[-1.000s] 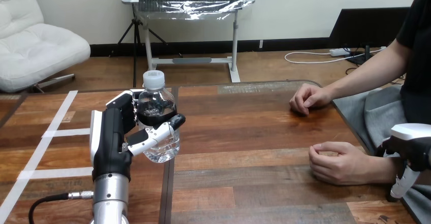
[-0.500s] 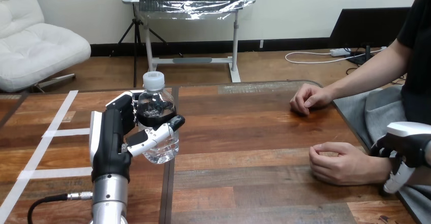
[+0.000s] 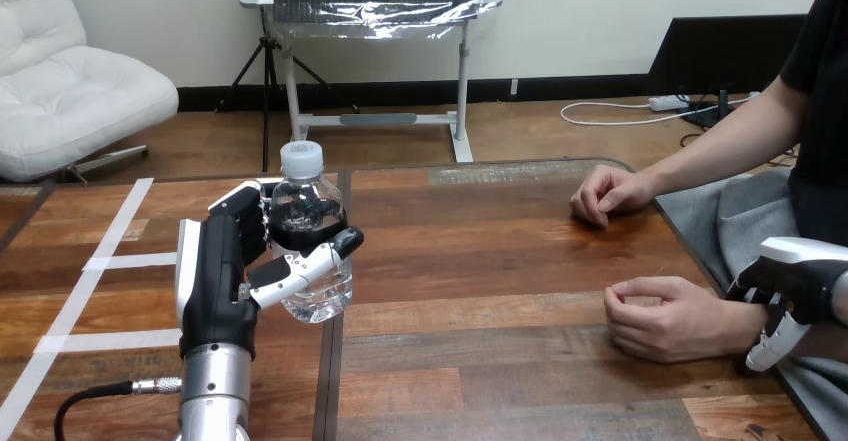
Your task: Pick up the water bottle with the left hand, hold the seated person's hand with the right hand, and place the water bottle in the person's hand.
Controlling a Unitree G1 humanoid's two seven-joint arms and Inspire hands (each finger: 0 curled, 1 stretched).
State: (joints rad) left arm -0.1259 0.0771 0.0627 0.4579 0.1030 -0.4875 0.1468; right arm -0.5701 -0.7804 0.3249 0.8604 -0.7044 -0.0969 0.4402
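Clasping the water bottle (image 3: 324, 298) at the frame's lower left, the left hand (image 3: 215, 271) has its fingers (image 3: 240, 204) and thumb curled round the clear body, below the white cap. Whether the base clears the tabletop (image 3: 480, 261) I cannot tell. The bottle looks light, thin-walled and smooth, so it would likely dent under a hard squeeze and slip under a slack one; the mid-body hold seems sound. At the lower right edge the right hand (image 3: 800, 279) sits just beside the wrist of the person's hand (image 3: 665, 319), which rests loosely curled on the tabletop. Whether it grips, I cannot tell.
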